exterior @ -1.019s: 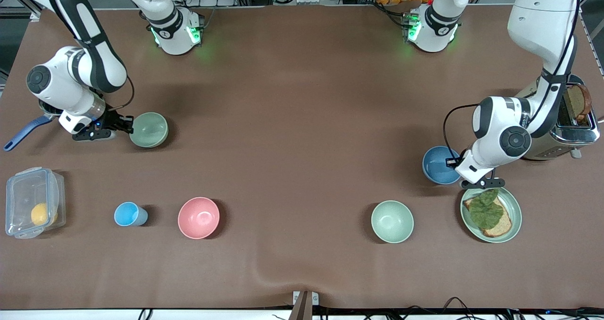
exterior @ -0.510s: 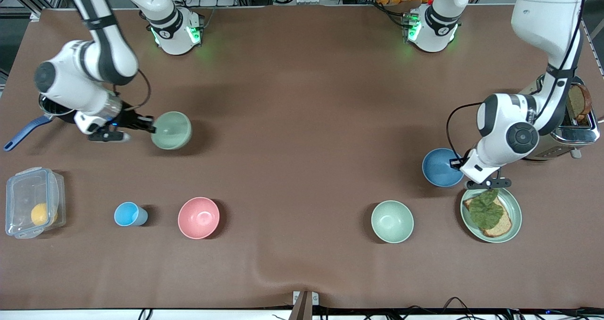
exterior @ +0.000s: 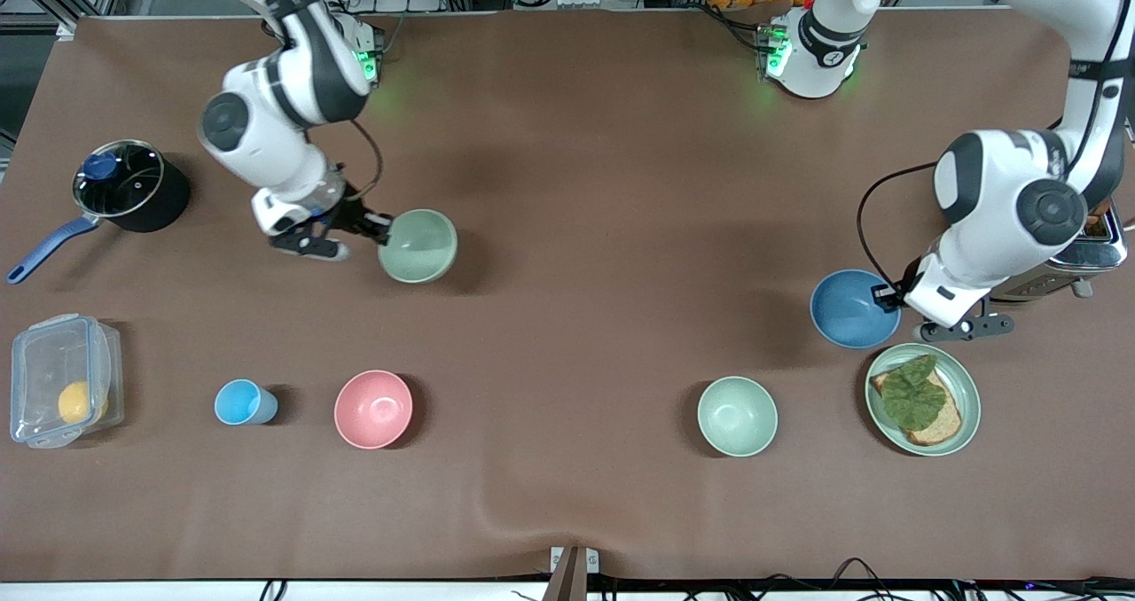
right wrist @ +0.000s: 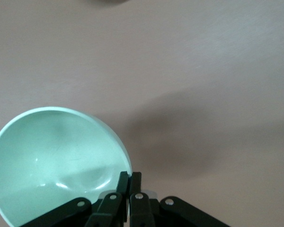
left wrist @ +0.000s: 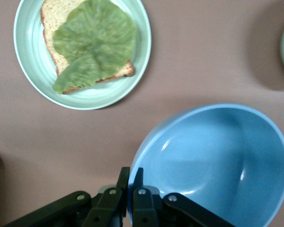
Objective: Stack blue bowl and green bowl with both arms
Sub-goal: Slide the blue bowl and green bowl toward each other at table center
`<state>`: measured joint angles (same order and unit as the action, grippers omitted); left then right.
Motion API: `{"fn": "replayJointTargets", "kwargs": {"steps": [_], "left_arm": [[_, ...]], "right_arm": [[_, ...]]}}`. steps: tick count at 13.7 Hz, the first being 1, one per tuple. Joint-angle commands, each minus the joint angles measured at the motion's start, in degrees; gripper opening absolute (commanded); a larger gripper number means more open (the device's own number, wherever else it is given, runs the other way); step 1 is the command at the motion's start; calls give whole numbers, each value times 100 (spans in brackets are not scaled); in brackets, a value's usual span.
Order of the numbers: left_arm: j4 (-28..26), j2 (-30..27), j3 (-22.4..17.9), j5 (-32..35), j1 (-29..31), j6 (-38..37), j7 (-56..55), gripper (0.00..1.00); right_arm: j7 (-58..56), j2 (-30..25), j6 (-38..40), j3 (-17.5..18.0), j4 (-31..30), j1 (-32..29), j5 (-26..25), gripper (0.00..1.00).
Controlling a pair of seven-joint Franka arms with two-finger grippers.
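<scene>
The pale green bowl [exterior: 417, 246] hangs tilted above the table, with my right gripper [exterior: 381, 229] shut on its rim. In the right wrist view the fingers [right wrist: 129, 177] pinch the edge of the green bowl [right wrist: 52, 161], one inside and one outside. The blue bowl [exterior: 854, 308] is raised a little off the table beside the plate, toward the left arm's end. My left gripper [exterior: 888, 298] is shut on its rim. In the left wrist view the gripper [left wrist: 131, 178] clamps the blue bowl [left wrist: 217, 161] at its edge.
A mint-green bowl [exterior: 737, 416], a pink bowl [exterior: 373, 409] and a light-blue cup [exterior: 244, 402] stand nearer the front camera. A green plate [exterior: 966, 379] with bread and lettuce lies beside the blue bowl. A toaster [exterior: 1086, 255], a lidded pot [exterior: 124, 189] and a plastic box [exterior: 62, 379] stand at the table's ends.
The right arm has carried the green bowl toward the table's middle, uncovering the pot. The left gripper has closed on the blue bowl and raised it slightly, shifting it toward the toaster.
</scene>
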<state>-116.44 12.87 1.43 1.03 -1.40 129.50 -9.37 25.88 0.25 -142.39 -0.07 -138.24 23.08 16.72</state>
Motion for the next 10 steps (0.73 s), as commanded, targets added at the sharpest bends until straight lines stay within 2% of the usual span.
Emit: {"fn": "replayJointTargets", "kwargs": {"steps": [1,3,5,7,10], "left_arm": [[-142,-249,304,-497,17,-127,-240,0],[-194,-276,611,-736,17,-145,-442,0],[-203,-241,1015,-736,-1,-171,-854,0],[-212,-206,1436,-736,-27,-268,-1285,0],[-221,-258,2104,-771,8,-285,-2242,0]], "right_arm": [[1168,229,-384,-63,61,773,69,0],[1900,431,-798,-63,87,1381,60,0],[2253,555,-974,-63,96,1724,60,0],[2788,905,-1404,-81,96,2180,25,0],[3106,1432,-1966,-81,96,2498,7,0]]}}
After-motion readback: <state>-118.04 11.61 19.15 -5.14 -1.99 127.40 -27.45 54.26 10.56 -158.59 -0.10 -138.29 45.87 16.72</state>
